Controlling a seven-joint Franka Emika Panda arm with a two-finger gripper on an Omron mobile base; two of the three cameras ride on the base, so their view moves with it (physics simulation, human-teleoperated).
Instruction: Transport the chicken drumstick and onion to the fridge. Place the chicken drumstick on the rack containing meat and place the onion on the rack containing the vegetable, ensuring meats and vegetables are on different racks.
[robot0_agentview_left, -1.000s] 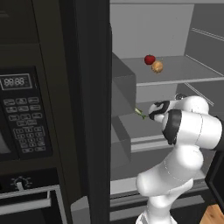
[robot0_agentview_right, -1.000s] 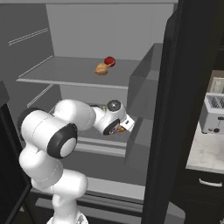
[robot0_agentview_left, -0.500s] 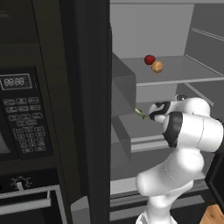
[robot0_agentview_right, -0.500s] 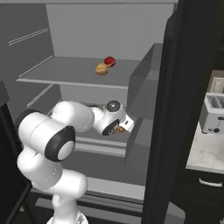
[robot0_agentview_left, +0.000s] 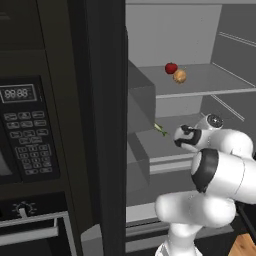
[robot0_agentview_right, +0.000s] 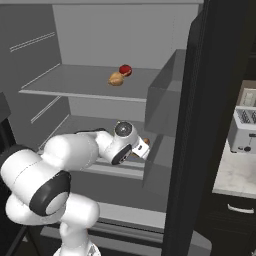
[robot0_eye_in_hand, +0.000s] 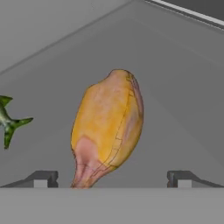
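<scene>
The chicken drumstick (robot0_eye_in_hand: 109, 127), golden-brown with a pinkish narrow end, lies on a middle shelf of the fridge (robot0_agentview_right: 90, 35). My gripper (robot0_eye_in_hand: 112, 179) is open, its fingertips (robot0_eye_in_hand: 41, 178) wide apart on either side of the narrow end and touching nothing. From the right base camera a bit of the drumstick (robot0_agentview_right: 145, 142) shows just past the gripper (robot0_agentview_right: 141, 149). The onion (robot0_agentview_left: 179, 76) (robot0_agentview_right: 115, 79) rests on the shelf above, against a red fruit (robot0_agentview_left: 171, 68).
A green fish tail (robot0_eye_in_hand: 8, 122) (robot0_agentview_left: 160, 129) lies on the same shelf, left of the drumstick. A grey door bin (robot0_agentview_right: 162, 102) juts out on the right and another (robot0_agentview_left: 142, 102) on the left. A black oven panel (robot0_agentview_left: 25, 130) and a toaster (robot0_agentview_right: 245, 131) flank the fridge.
The hand has sunk slightly and eased back towards the base. The drumstick, onion and red fruit stay where they were.
</scene>
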